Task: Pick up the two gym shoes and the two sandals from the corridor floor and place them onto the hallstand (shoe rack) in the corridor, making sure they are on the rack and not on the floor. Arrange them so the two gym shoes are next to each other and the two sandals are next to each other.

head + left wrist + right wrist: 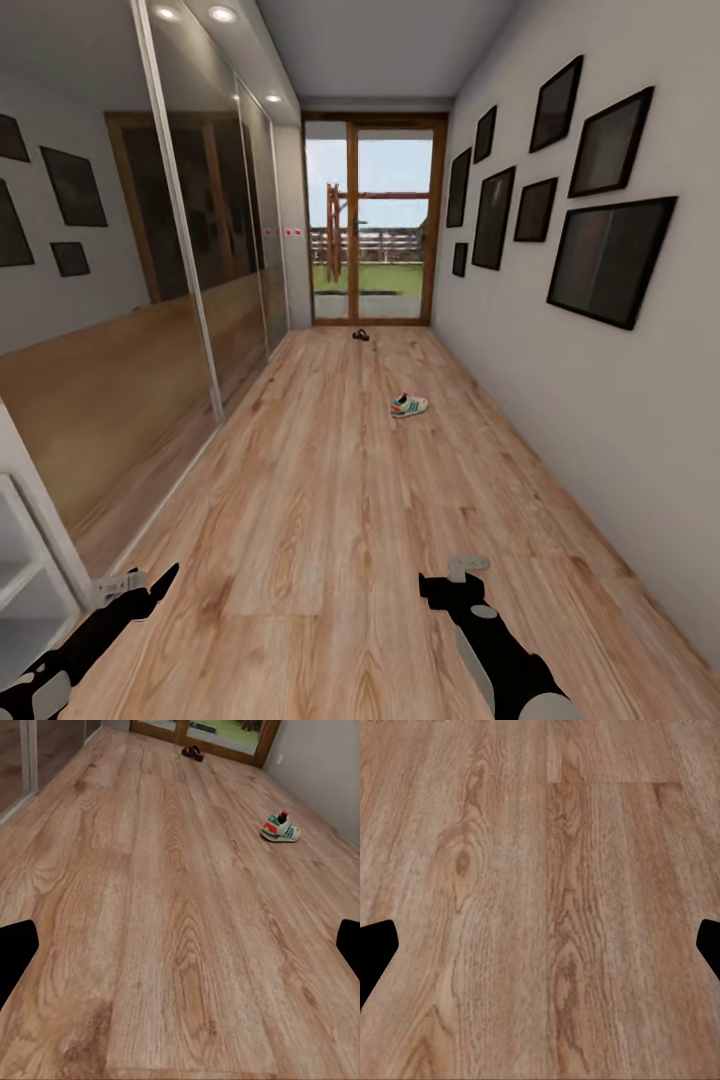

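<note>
Left pincer (180, 945) and right pincer (540, 945) both spread wide, empty

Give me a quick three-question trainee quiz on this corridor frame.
1. True or false: the gym shoe lies on the corridor floor, nearer the robot than the sandal.
2. What is the left gripper holding? A) a shoe B) nothing C) a sandal
3. Fill in: the sandal lies close to the glazed ____ at the corridor's far end.

Key: 1 true; 2 B, both it and the right gripper are open and empty; 3 door.
</note>
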Available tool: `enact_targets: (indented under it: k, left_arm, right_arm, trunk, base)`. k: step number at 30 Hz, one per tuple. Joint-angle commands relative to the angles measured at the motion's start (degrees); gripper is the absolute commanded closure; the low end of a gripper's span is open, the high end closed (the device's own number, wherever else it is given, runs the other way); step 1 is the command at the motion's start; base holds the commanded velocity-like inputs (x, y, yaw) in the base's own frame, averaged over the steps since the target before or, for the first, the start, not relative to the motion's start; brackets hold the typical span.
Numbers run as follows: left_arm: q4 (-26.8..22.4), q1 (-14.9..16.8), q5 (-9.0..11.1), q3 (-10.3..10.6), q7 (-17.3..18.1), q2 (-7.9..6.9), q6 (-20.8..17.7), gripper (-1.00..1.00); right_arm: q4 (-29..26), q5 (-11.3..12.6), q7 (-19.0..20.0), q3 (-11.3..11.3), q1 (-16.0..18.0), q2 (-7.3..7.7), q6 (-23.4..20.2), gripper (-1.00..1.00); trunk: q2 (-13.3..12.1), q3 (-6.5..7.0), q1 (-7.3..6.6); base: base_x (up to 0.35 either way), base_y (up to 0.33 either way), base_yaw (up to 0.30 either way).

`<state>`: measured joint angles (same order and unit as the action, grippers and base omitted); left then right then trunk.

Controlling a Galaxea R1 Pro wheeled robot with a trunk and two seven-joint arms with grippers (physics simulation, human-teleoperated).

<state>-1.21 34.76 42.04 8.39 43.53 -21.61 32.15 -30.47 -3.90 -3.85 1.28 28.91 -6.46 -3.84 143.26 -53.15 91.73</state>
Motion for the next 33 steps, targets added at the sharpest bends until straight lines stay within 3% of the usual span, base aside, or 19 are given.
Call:
enact_targets:
  k: [1,33]
  left_arm:
    - [0.06,0.04,0.50,0.48,0.17,-0.01,0.24,-1.00]
    - [0.06,0.04,0.50,0.48,0.16,0.12,0.27,-1.00]
  right_arm:
    - [-0.12,-0.41,-0.10,0.13,0.01,-0.04,-0.38,-1.00]
    - [-0.10,-0.47,-0.10,-0.07,0.01,-0.04,-0.38,-1.00]
  trunk:
    - [0.02,-0.06,0.02]
    - [0.02,-0.06,0.02]
  base:
    - [0.348,0.000,0.000]
    - [0.347,0.000,0.000]
